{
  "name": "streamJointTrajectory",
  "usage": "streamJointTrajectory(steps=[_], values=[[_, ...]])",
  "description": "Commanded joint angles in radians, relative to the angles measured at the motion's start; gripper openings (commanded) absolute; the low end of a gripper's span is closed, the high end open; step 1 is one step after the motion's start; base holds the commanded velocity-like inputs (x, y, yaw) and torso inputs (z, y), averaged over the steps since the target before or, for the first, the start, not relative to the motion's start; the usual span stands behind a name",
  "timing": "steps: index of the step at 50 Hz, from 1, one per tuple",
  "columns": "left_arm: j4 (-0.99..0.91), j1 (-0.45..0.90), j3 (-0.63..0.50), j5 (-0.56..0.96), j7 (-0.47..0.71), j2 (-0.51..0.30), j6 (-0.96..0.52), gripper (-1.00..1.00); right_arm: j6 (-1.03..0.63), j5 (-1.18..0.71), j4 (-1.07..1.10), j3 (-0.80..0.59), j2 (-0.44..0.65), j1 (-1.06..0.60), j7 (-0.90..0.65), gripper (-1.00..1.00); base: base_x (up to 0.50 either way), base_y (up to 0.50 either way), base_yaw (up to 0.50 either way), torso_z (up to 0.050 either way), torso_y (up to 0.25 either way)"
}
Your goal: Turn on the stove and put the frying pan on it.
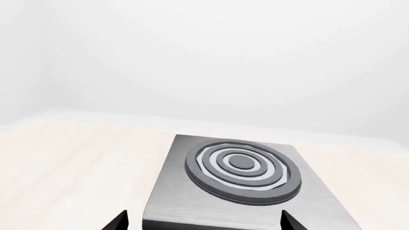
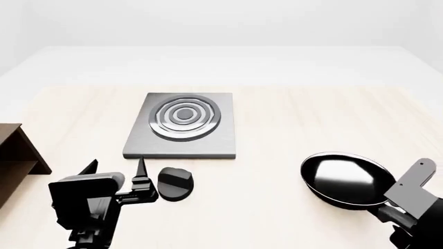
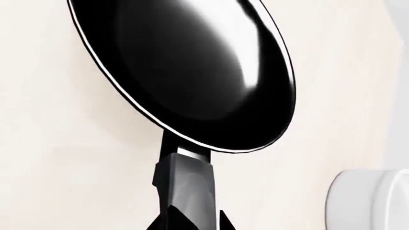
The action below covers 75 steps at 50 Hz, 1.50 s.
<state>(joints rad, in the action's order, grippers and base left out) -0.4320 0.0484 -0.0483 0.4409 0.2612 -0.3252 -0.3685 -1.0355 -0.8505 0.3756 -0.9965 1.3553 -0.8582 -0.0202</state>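
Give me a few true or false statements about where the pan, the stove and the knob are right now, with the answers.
1. The frying pan sits on the stove. False: it is on the wooden table, off to the stove's right.
2. The burner rings are bare. True.
3. The right tool is at the pan's handle. True, the handle runs between its fingers, though whether they clamp it cannot be told.
4. The black knob is mounted on the stove's slab. False: it lies on the table in front of the stove.
5. The left tool is open, beside the knob. True.
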Motion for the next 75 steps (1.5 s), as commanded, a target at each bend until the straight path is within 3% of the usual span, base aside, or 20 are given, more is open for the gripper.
streamJointTrajectory(steps=[1, 28, 75], values=[[-0.003, 0.0, 0.0, 0.006, 0.004, -0.004, -0.001, 1.0, -0.052, 0.088, 0.035, 0.048, -0.015, -0.158, 0.036, -1.0, 0.0, 0.0, 0.0, 0.0, 0.0], [0.007, -0.004, -0.007, 0.01, 0.009, -0.007, 0.013, 1.0, -0.096, 0.189, 0.007, 0.069, -0.145, -0.301, 0.071, -1.0, 0.0, 0.0, 0.0, 0.0, 0.001], [0.002, -0.006, -0.011, 0.03, 0.018, -0.019, 0.022, 1.0, 0.082, 0.347, -0.245, 0.026, -0.478, -0.425, 0.102, -1.0, 0.0, 0.0, 0.0, 0.0, 0.002]])
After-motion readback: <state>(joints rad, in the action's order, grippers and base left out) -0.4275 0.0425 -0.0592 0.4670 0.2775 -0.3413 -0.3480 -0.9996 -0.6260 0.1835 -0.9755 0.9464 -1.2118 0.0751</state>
